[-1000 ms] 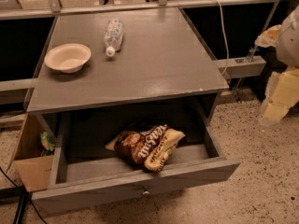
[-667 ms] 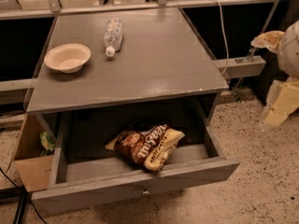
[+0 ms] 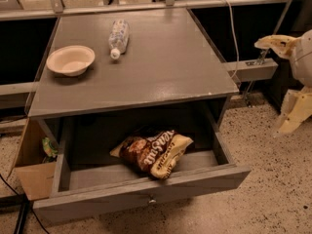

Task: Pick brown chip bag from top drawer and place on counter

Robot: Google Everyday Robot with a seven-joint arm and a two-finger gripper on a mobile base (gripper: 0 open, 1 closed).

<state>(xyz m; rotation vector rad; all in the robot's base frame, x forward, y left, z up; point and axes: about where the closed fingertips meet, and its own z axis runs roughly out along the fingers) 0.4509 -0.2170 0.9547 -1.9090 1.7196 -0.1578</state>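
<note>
The brown chip bag (image 3: 153, 151) lies flat in the open top drawer (image 3: 141, 194), near its front middle, with white lettering facing up. The grey counter (image 3: 161, 67) sits above the drawer. My gripper (image 3: 269, 86) hangs in the air at the far right, beside the cabinet well above counter height and well away from the bag. Its pale yellow fingers (image 3: 274, 42) are spread wide apart and hold nothing.
A white bowl (image 3: 70, 60) and a lying plastic bottle (image 3: 118, 37) are on the counter's back left. A tan cardboard box (image 3: 30, 172) with a small green packet (image 3: 48, 147) stands left of the drawer. A cable (image 3: 233, 30) hangs at the right. The floor is speckled.
My gripper has drifted a little to the left and downward at the right edge. The bag, drawer and counter items have not moved.
</note>
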